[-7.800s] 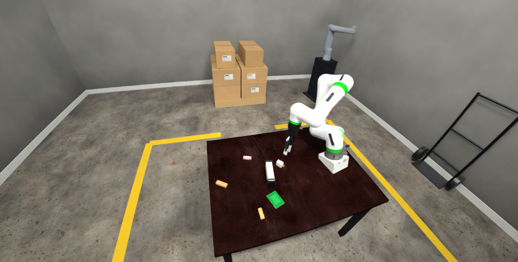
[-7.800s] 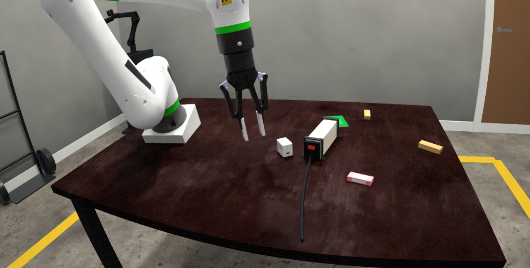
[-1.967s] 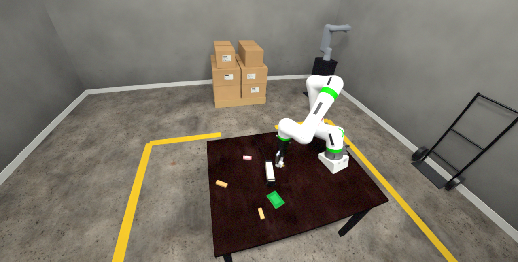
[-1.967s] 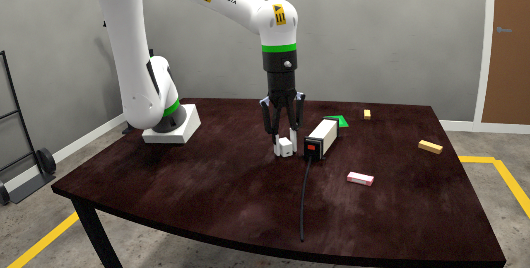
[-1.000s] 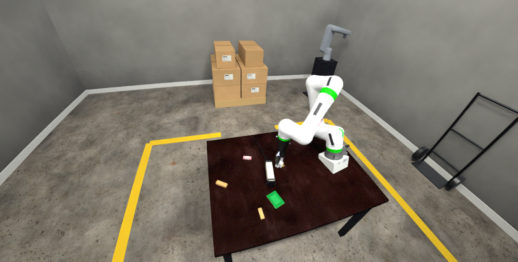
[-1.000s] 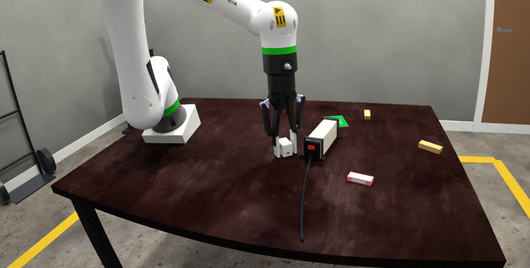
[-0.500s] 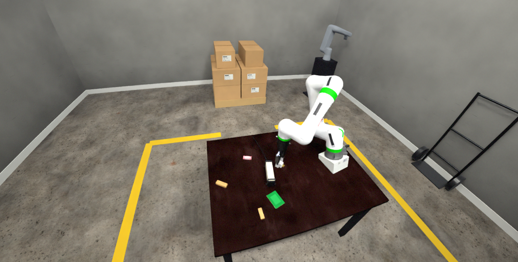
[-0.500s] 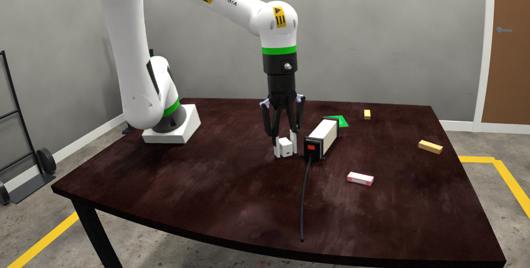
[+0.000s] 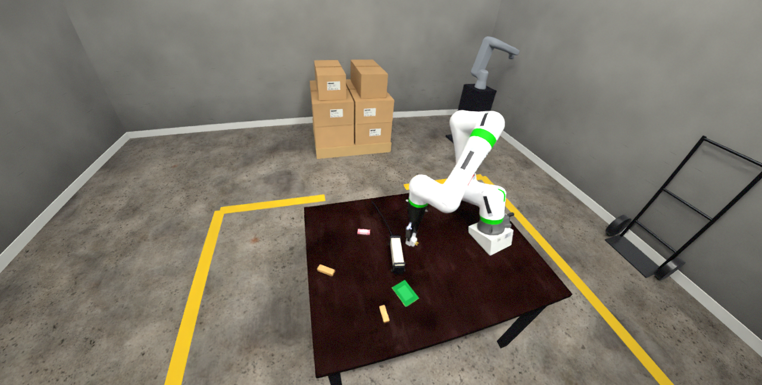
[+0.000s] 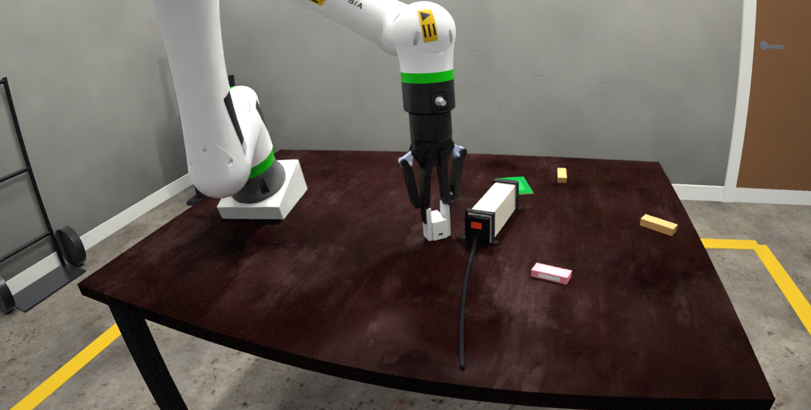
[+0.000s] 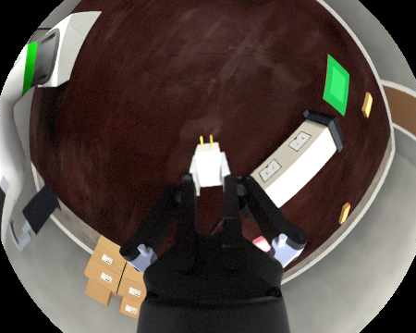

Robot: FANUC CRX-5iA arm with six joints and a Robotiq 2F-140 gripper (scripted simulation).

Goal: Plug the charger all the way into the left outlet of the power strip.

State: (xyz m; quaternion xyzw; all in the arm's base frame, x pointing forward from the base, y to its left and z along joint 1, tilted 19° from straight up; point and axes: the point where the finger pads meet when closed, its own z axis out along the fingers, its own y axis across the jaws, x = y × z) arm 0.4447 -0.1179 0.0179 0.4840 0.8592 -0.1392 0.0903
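A dark wood table fills the lower half of the exterior view. The white arm rises from its base block at centre left of that frame and bends over to the table's middle. The power strip, a white bar with black end caps, lies just right of centre, its black cord running toward the lower edge. In the wrist view the strip slants to the right of centre, with its outlets facing the camera. The gripper points straight down at the frame's centre, pinching the white charger between its fingertips. The charger sits low against the table, just left of the strip's near end, not touching it. In the wrist view its two brass prongs point toward the upper edge. A green card, two tan blocks and a pink block lie scattered at right.
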